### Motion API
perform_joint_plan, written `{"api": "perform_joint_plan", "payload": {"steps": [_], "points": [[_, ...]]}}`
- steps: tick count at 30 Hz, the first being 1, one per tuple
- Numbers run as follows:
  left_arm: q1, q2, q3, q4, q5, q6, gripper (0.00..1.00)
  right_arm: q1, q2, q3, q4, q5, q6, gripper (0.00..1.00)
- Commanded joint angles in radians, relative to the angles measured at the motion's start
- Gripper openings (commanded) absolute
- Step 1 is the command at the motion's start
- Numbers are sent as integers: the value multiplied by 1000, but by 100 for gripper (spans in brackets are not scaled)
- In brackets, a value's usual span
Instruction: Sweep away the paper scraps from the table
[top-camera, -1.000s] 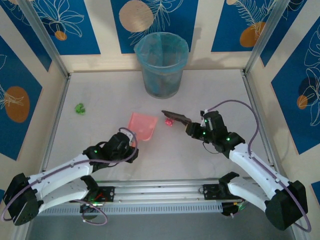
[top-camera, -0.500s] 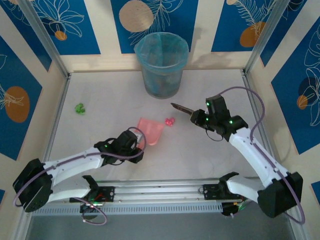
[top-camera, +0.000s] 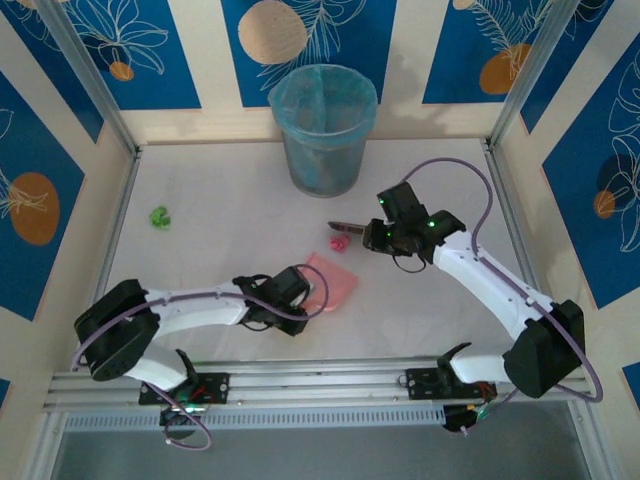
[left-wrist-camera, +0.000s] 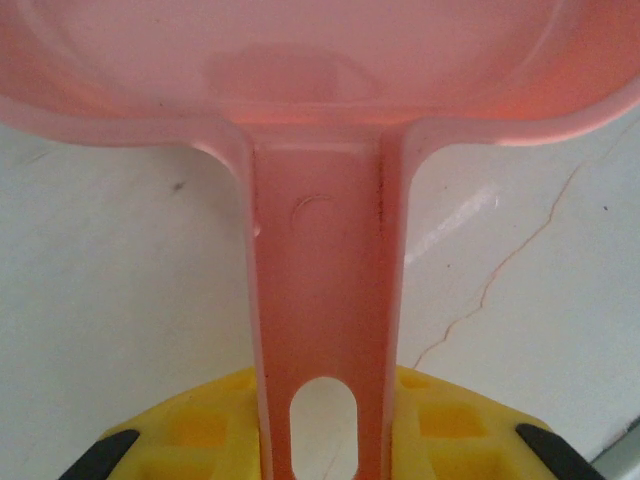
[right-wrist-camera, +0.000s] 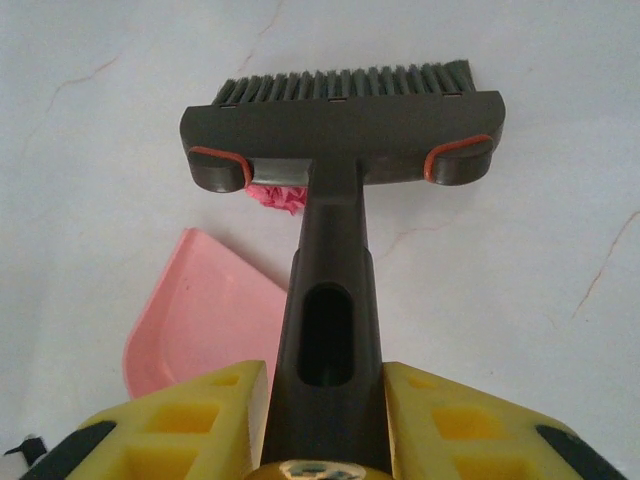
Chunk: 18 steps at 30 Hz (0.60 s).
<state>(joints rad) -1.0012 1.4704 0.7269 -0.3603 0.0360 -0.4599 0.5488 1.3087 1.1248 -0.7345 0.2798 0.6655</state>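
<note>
The brush (right-wrist-camera: 340, 110) could flick the pink scrap (right-wrist-camera: 275, 196) past the dustpan (top-camera: 333, 283) — its mouth lay a little aside. This scrap, small and crumpled, lay on the table (top-camera: 220, 200) beside the brush head; a green scrap (top-camera: 159, 215) lay far left. The right gripper (right-wrist-camera: 325, 400) clamped the brush handle, the left gripper (left-wrist-camera: 322, 420) the dustpan handle.

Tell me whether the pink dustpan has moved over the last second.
Yes. The dustpan slid right and nearer the arms' side, away from the unmoved green scrap.
</note>
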Motion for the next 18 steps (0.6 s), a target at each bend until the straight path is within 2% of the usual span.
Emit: {"api": "perform_joint_plan", "payload": {"steps": [1, 4, 12, 18], "points": [[-11, 35, 38, -49, -16, 24, 0, 43, 21, 49, -62, 45, -44, 0], [-11, 61, 52, -63, -34, 18, 0, 73, 37, 59, -92, 25, -52, 0], [-9, 76, 69, -90, -77, 1, 0, 128, 9, 69, -157, -129, -72, 0], [-5, 70, 95, -119, -56, -3, 0, 152, -32, 62, -160, -138, -63, 0]]}}
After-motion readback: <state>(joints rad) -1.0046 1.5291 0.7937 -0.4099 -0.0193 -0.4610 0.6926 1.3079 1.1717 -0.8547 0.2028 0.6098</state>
